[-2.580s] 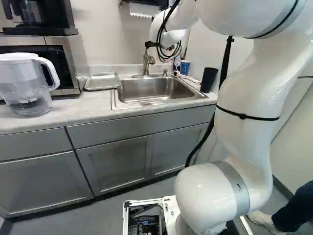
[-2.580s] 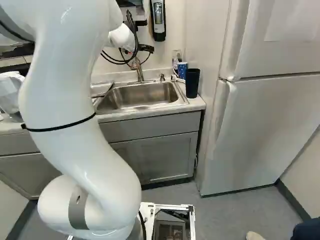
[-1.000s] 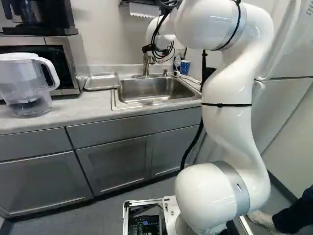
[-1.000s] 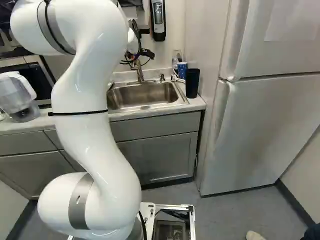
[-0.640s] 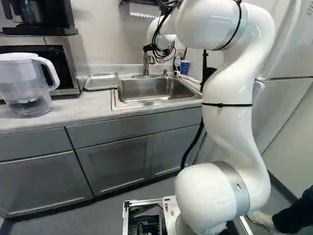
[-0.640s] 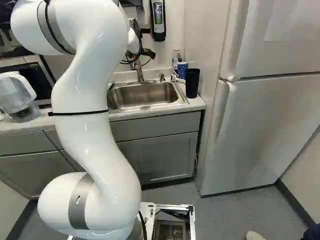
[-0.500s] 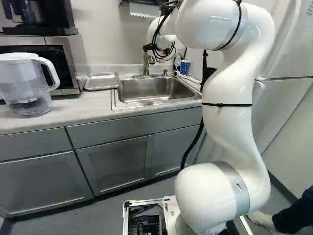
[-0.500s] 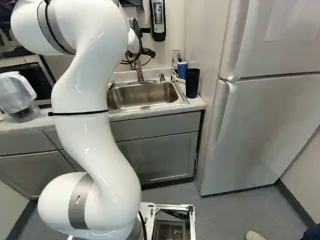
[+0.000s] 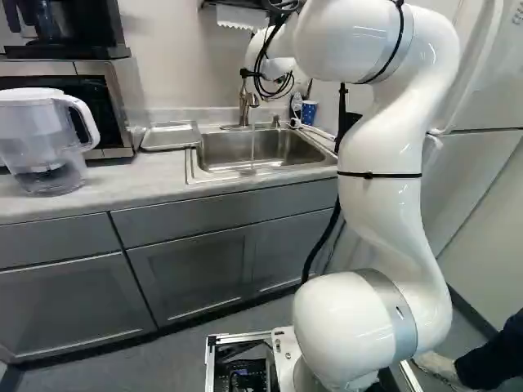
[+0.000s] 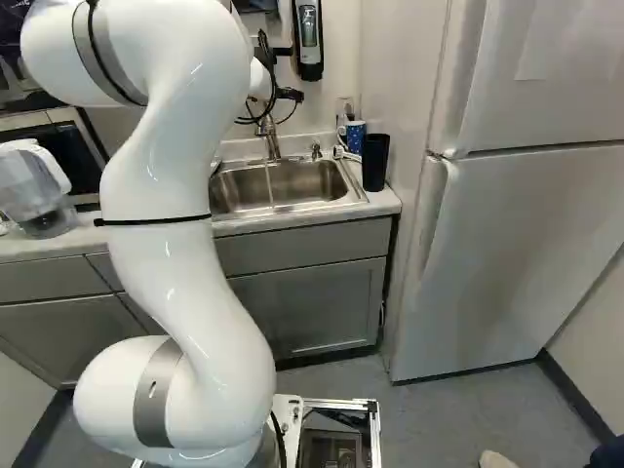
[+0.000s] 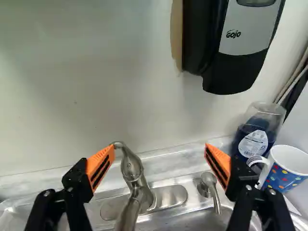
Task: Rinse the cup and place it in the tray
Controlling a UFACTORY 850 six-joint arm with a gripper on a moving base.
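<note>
My gripper (image 10: 290, 95) is partly visible above the faucet in the right base view. In the wrist view the gripper (image 11: 160, 153) stands open, its orange pads wide apart and nothing gripped. One pad is close to the tip of the faucet's lever (image 11: 131, 166); contact cannot be told. A thin water stream (image 9: 252, 149) falls into the sink (image 9: 219, 150). The blue dotted cup (image 11: 287, 168), handle toward the faucet, stands behind the sink's corner, beyond the other finger. A tray (image 9: 170, 135) lies on the counter at the sink's other side.
A black tumbler (image 10: 375, 162) stands beside the cup. Behind the cup is a blue bottle (image 11: 254, 142) with a clear cup over it. A soap dispenser (image 10: 308, 39) hangs on the wall above. Pitcher (image 9: 41, 143) and microwave (image 9: 73, 102) are left of the tray; a fridge (image 10: 517, 244) stands right.
Water now runs from the faucet; half a second ago no stream showed. The gripper end has risen slightly. Earlier, the upper arm swung left in the left base view. The base has stayed put.
</note>
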